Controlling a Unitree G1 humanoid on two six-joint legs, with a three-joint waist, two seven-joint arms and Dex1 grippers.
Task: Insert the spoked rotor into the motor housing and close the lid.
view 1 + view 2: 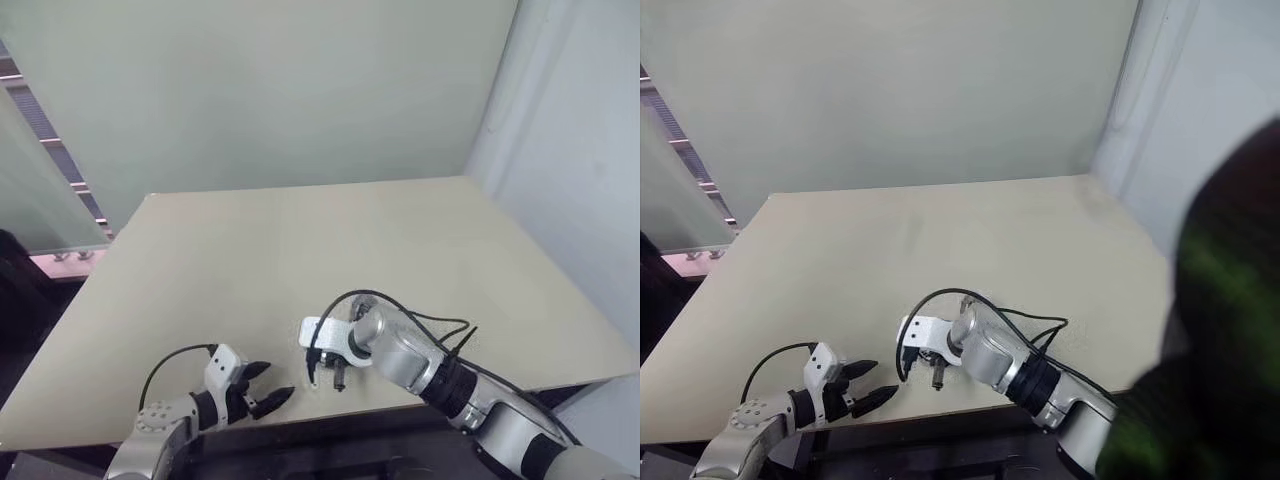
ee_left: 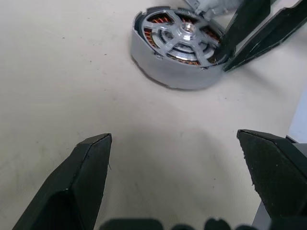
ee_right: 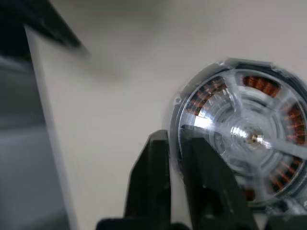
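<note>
At the near edge of the table (image 1: 300, 240), a flat, matte, pale beige board, the left gripper (image 1: 263, 388) hovers with its two tapered black fingers (image 2: 86, 177) spread wide apart, nothing between them — the tips are blunt wedges of dull black plastic. Just beyond it and toward the robot's right sits the spoked rotor (image 2: 180, 45), a round, shiny silver metal piece with a smooth cylindrical side wall, broad flat spokes running from an outer ring to a small raised hub in the middle. Through the gaps between the spokes show copper-brown windings (image 2: 156, 21), ribbed and slightly glossy, so the rotor lies over the motor housing; the housing's own rim cannot be made out apart from the silver wall. The right gripper (image 3: 175, 143) comes down steeply onto the rotor's edge — its two black fingers (image 3: 153, 191) are pinched together on the silver rim, one outside the wall, one inside it. A thin black cable (image 1: 400, 312) loops over the right arm's rounded silver wrist. Farther back the tabletop runs bare to a plain, pale green wall (image 1: 300, 90)
</note>
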